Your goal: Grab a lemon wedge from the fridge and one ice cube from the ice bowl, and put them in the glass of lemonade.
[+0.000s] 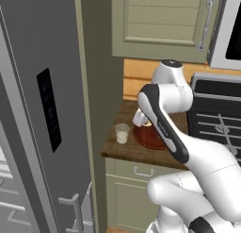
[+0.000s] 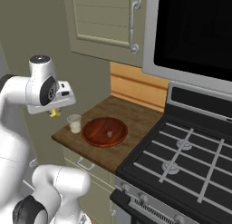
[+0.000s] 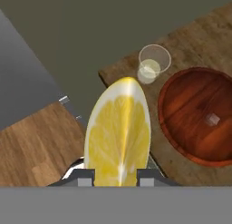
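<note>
Pincer (image 3: 115, 177): pinching the lemon wedge (image 3: 118, 132), lower centre of the hand view. Glass of lemonade (image 3: 153, 64): upright on the wooden counter (image 3: 192, 32), upper right. Ice bowl (image 3: 199, 116): just beside the glass, right edge, one ice cube (image 3: 211, 119) inside.

The wooden bench (image 2: 136, 116) carries the glass of lemonade (image 2: 74, 123) just left of the ice bowl (image 2: 104, 131).

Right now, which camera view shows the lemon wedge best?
The hand view: the lemon wedge sits large and close between the gripper fingertips, cut face showing. The right base view gives a small yellow bit under the hand; in the left base view the arm blocks it.
</note>
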